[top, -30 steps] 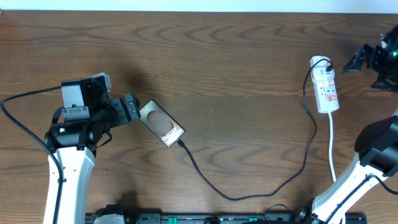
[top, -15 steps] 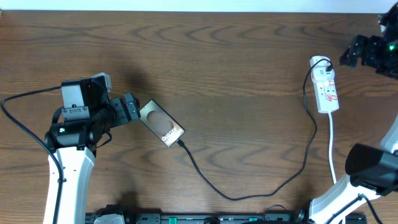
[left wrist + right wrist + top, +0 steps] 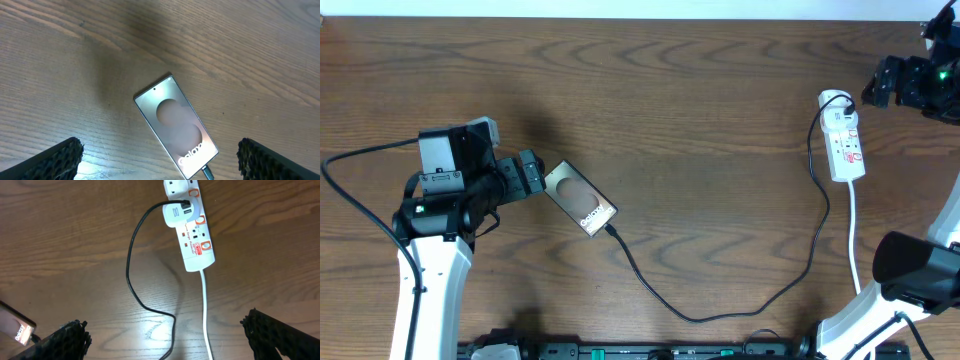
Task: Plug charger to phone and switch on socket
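Observation:
The phone [image 3: 579, 198] lies flat on the wooden table, its lettered end toward the lower right. The charger cable [image 3: 720, 305] runs from the phone's lower end in a loop to a white adapter on the socket [image 3: 843, 143]. The plug tip sits in the phone's end in the left wrist view [image 3: 207, 173], where the phone [image 3: 176, 126] lies between and ahead of the open fingers. My left gripper [image 3: 532, 175] is open just left of the phone. My right gripper [image 3: 876, 88] is open, up and to the right of the socket [image 3: 192, 227].
The socket's white cord [image 3: 854, 235] runs toward the table's front edge at the right. The cable [image 3: 131, 275] also curves down the right wrist view. The right arm's base [image 3: 910, 270] stands at the lower right.
My right arm has swung up toward the socket's far end. The left arm, phone and cable have not moved.

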